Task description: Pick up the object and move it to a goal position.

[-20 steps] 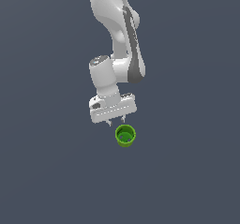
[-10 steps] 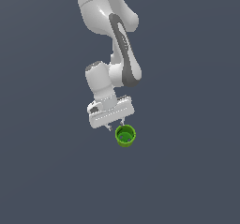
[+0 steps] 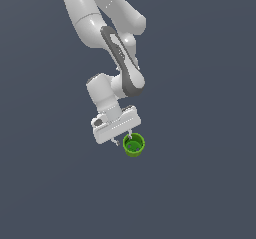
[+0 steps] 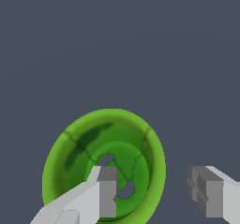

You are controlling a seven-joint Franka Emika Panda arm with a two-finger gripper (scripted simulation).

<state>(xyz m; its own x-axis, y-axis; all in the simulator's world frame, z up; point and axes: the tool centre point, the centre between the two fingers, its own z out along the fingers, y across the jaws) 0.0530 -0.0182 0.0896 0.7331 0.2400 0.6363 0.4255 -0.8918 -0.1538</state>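
Note:
The object is a small bright green cup (image 3: 134, 145) with a thick rim and a darker green inside, standing upright on the dark grey floor. My gripper (image 3: 123, 139) hangs just above it and slightly toward the exterior view's left. In the wrist view the cup (image 4: 79, 143) is close under the open gripper (image 4: 157, 191). One of the fingers (image 4: 108, 190) reaches over the cup's inside, and the other finger (image 4: 208, 192) is outside the rim. The jaws stand apart, with one side of the cup's wall between them, and hold nothing.
The flat dark grey floor (image 3: 200, 183) spreads all round the cup. The white arm (image 3: 120, 58) rises above the gripper toward the top of the exterior view. No goal marker shows.
The gripper has come down toward the cup, and the arm's upper links have shifted. The cup has not moved.

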